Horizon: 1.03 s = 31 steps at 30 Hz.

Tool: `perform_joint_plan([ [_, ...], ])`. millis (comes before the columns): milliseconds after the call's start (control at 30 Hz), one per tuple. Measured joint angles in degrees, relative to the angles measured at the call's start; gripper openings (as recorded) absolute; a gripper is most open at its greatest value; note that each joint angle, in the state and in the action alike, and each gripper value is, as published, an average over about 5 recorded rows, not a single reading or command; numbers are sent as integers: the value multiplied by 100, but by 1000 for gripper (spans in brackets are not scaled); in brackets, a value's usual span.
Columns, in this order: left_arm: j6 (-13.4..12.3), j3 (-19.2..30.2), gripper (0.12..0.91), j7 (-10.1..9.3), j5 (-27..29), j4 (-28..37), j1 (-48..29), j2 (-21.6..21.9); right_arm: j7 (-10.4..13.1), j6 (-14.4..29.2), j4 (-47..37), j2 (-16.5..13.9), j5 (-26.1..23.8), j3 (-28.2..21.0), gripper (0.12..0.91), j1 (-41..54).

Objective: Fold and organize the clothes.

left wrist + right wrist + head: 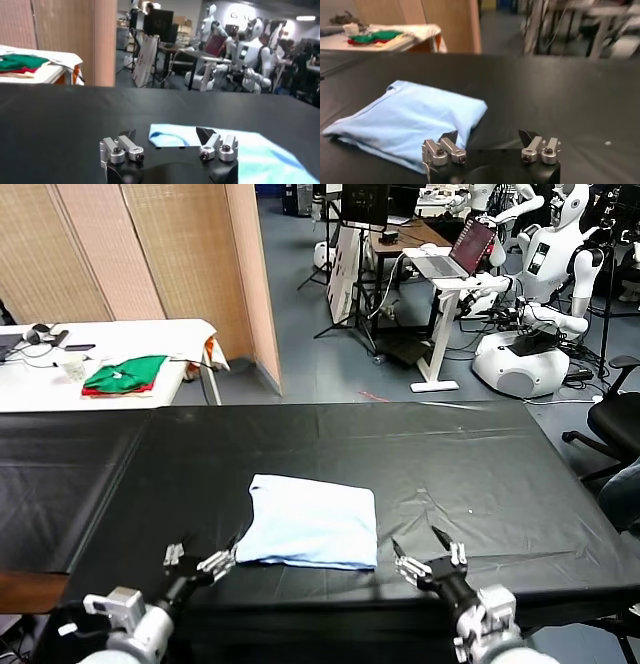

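The clothes are one pale light-blue shirt (312,522), folded into a rough rectangle near the front middle of the black-covered table (460,464). My left gripper (205,552) is well above the table just off the shirt's near left corner, open and holding nothing. My right gripper (417,546) is just past the shirt's near right corner, also open and holding nothing. In the left wrist view the shirt (250,150) lies beyond the open left gripper (166,135). The right wrist view shows the shirt (410,120) off to one side of the open right gripper (488,136).
A white side table (60,389) at the back left carries folded green-and-red garments (125,374). Wooden partition panels (150,254) stand behind it. Desks, other robots (545,274) and an office chair (615,424) are beyond the black table's far and right edges.
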Motion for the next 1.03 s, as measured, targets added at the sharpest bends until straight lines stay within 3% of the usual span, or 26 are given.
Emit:
perform_joint_plan([
  [200, -82, -82, 907, 83, 459, -72, 399, -268, 336, 1347, -54, 257, -753, 91, 907, -818],
  [467, -387, -178, 907, 100, 708, -108, 910, -468, 989, 2634, -130, 504, -1222, 58, 907, -1772],
  [733, -436, -188, 907, 111, 777, -66, 1097, -502, 1487, 2882, 37, 597, -1223, 47, 907, -2379],
  [1033, -433, -229, 907, 116, 773, -92, 1139, -485, 1540, 2867, 94, 603, -1197, 32, 907, -2575],
])
